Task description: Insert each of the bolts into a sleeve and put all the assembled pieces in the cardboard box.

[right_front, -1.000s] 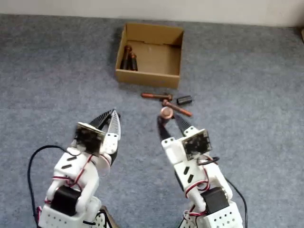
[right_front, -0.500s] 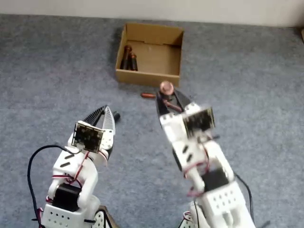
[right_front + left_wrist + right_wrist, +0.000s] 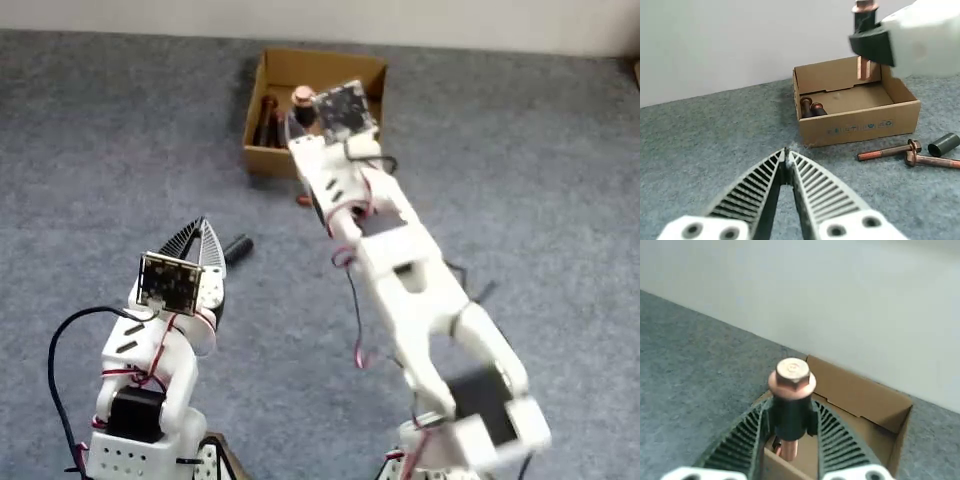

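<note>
Right gripper [image 3: 300, 112]: clamped on an assembled piece [image 3: 790, 410], at the end of an arm stretched far forward
Held piece: upright, copper head on top, black sleeve pinched between the two ribbed fingers
Cardboard box [image 3: 860, 127]: open-topped, straight below the right gripper and well ahead of the left one
Pieces in box [image 3: 810, 107]: two assembled ones side by side against a side wall, below the held piece and off to one side of it
Left gripper [image 3: 786, 152]: fingers together at the tips with nothing between them, well above the floor, well short of the box
Loose bolts [image 3: 887, 151]: two lying crossed on the floor just in front of the box's near wall, ahead of the left gripper and off toward the right arm's side
Loose sleeve [image 3: 943, 144]: on its side just beside the crossed bolts, farther out to that side
Second sleeve [image 3: 237, 247]: lying just beside the left gripper's tips
Surface: grey short-pile carpet [image 3: 520, 150], spread under both arms and the box
Room: plain pale wall [image 3: 715, 40] rising right behind the box
Left wrist view adds: the copper thread hanging out under the held sleeve, above the box's opening
High view adds: the right arm lying across the carpet in front of the box, one bolt end peeking out beside it
</note>
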Available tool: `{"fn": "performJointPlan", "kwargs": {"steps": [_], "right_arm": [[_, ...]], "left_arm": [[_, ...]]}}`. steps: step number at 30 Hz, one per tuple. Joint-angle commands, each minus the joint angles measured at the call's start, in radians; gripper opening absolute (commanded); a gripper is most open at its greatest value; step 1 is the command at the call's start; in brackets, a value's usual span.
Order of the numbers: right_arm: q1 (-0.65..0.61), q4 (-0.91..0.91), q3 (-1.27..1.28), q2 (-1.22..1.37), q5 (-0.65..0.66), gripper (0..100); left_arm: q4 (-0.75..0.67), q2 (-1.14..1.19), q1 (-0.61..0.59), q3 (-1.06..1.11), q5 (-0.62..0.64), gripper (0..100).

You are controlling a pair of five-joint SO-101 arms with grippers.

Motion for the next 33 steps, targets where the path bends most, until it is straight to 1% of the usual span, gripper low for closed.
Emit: {"fn": "performJointPlan", "kwargs": {"steps": [1,5,11,24,31,33], "right_arm": [[0.005,-0.058,-0.157,0.137,0.003,0.5],[0.007,-0.058,-0.231,0.265,0.003,0.5],[0.008,-0.058,-0.243,0.384,0.003,0.5],[0.019,-0.058,-0.249,0.406,0.003,0.7],[0.019,-0.05,-0.389,0.518,0.002,0.7],[0.019,-0.05,-0.426,0.544,-0.026,0.7]], "left_arm": [[0.003,-0.001,-0.007,-0.042,-0.012,1],[0.003,-0.001,-0.007,-0.042,-0.012,1],[0.003,-0.001,-0.005,-0.045,-0.012,1],[0.003,-0.001,-0.004,-0.045,-0.012,1],[0.003,-0.001,-0.004,-0.045,-0.012,1],[0.003,-0.001,-0.004,-0.045,-0.012,1]]}}
